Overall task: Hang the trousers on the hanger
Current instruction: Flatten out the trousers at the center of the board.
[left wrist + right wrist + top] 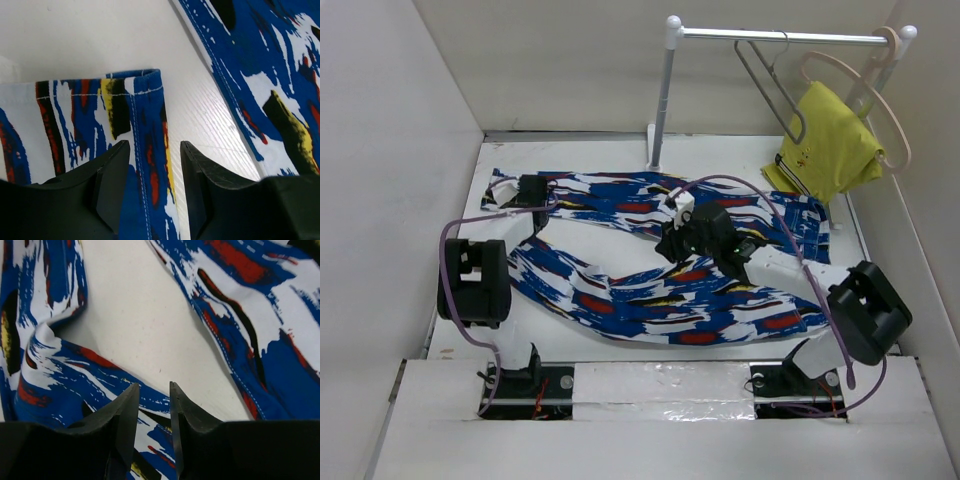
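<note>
The trousers (650, 300) lie flat on the table in a sideways V, both legs running left from the waist at the right. My left gripper (520, 192) is low over the cuff end of the near leg. In the left wrist view the gripper (154, 147) is open, its jaws straddling the seamed edge of the leg (75, 115). My right gripper (669, 254) is at the middle. It is open with a narrow gap (153, 386) over the inner edge of the near leg (60, 385). The grey wire hanger (765, 75) hangs on the rail, empty.
The white-posted rail (770, 36) stands at the back right. A beige hanger (882, 110) on it carries a yellow garment (825, 140). White walls close in the table (620, 248) on the left, back and right. Cables loop from both arms.
</note>
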Robot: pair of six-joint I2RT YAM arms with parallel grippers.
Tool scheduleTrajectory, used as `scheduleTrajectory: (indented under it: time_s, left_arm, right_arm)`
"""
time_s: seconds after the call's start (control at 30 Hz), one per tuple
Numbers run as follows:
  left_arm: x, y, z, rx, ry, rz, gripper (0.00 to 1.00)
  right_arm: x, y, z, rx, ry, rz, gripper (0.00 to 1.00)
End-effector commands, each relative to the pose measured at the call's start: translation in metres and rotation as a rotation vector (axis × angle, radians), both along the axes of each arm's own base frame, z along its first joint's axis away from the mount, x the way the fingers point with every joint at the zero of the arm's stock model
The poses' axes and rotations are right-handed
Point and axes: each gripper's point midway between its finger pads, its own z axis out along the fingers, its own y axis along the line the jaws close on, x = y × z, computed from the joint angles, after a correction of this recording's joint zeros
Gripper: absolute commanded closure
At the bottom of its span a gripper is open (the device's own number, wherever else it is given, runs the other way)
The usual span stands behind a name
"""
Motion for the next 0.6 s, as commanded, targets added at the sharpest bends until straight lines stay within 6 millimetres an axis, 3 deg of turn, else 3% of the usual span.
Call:
scheduleTrajectory:
  time_s: [0.0,0.13,0.37,0.57]
  left_arm:
    - [0.011,0.016,0.016,0.066,0.005,0.021,0.58]
    - [0.021,0.02,0.011,0.085,0.041,-0.005,0.58]
    - [0.022,0.021,-0.01,0.105,0.124,-0.03,0.6]
    - [0.024,0.02,-0.016,0.102,0.14,-0.049,0.74]
  right_arm:
    - [0.001,0.008,-0.003,-0.002,-0.006,0.041,0.63]
    - [0.006,0.01,-0.017,-0.021,0.028,0.041,0.61]
    - [0.012,0.006,-0.043,-0.085,0.084,0.023,0.55]
    - [0.008,0.02,-0.062,-0.123,0.127,0.068,0.53]
